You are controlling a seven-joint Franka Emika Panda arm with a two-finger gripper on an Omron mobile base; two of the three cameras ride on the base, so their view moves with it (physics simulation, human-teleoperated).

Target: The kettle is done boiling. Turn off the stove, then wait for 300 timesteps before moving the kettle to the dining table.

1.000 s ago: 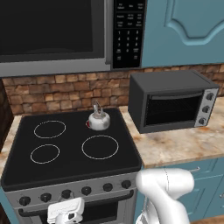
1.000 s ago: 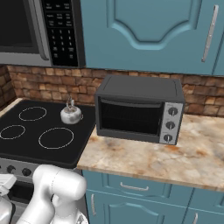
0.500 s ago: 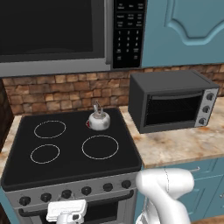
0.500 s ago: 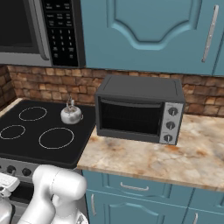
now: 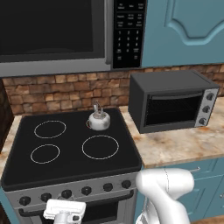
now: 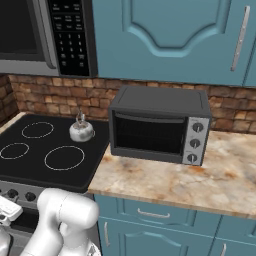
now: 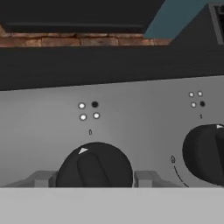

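Knob (image 7: pixel 94 168) sits centred between the open gripper (image 7: pixel 94 178) fingers.

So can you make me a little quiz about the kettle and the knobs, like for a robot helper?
1. True or false: the kettle sits on the counter beside the toaster oven.
2. In the hand view, the hand is lined up on: A) a stove knob B) the kettle's handle C) the oven door.
3. Fill in: the kettle stands on the stove's back-____ burner.

Key: 1 false, it's on the stove. 2 A. 3 right.
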